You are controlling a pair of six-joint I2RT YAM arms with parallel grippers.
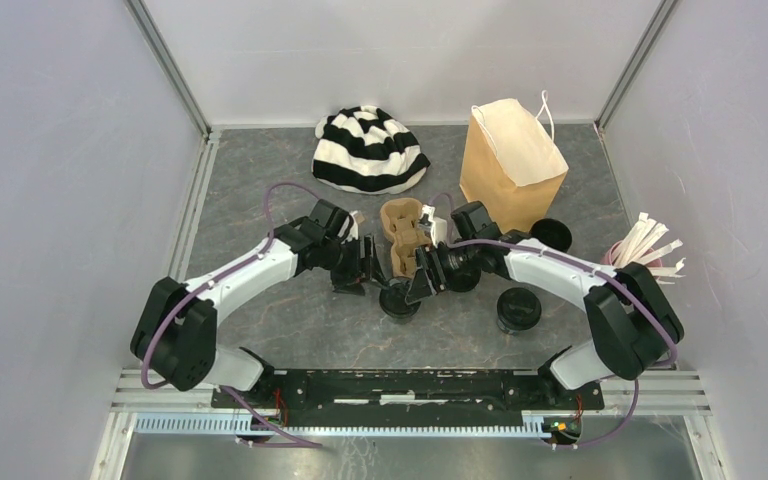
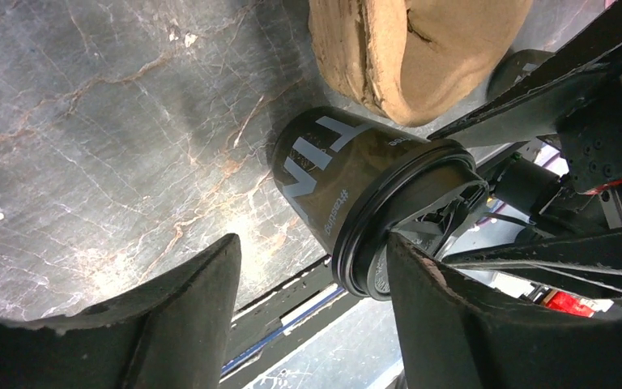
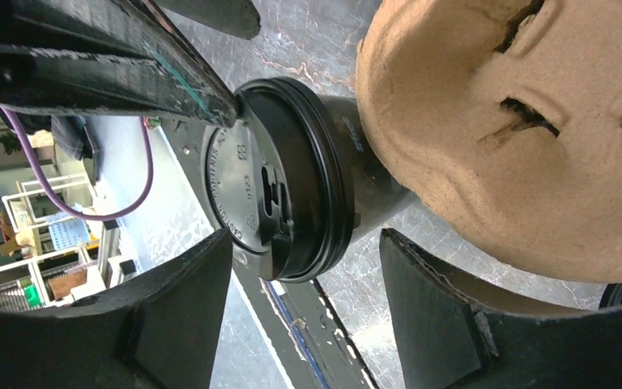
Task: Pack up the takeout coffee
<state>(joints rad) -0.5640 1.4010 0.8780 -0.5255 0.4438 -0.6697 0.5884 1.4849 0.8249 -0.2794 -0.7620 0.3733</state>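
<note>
Rail [image 1: 410, 385] with my two arm bases sits at the near edge of the worktop [image 1: 260, 320]. Both arms point inward to the middle.

My left pincer [image 2: 312, 251] is open, fingers wide apart, gripping nothing. My right pincer [image 3: 306, 237] is open too, nothing held.

One black coffee cup [image 1: 398, 300] sits between the two pincers on the worktop, with its lid [image 3: 267, 186] on and white lettering on its side. It is just nearer than the brown cardboard carrier [image 1: 403, 235]. In both wrist views the cup lies just past my fingertips. One left finger comes right up to the lid rim, contact unclear. The cup stands upright.

The second coffee cup [image 1: 518, 308], lidded, stands to the right, just beside my right arm and apart from the first.

Farther back, a small round black thing [image 1: 552, 235] lies at the foot of the brown paper bag [image 1: 512, 165]; can't tell what it is. The bag stands back right. White sticks [image 1: 650, 240] are at the right edge. A black-and-white striped hat [image 1: 370, 150] lies at the back, left of the bag.
</note>
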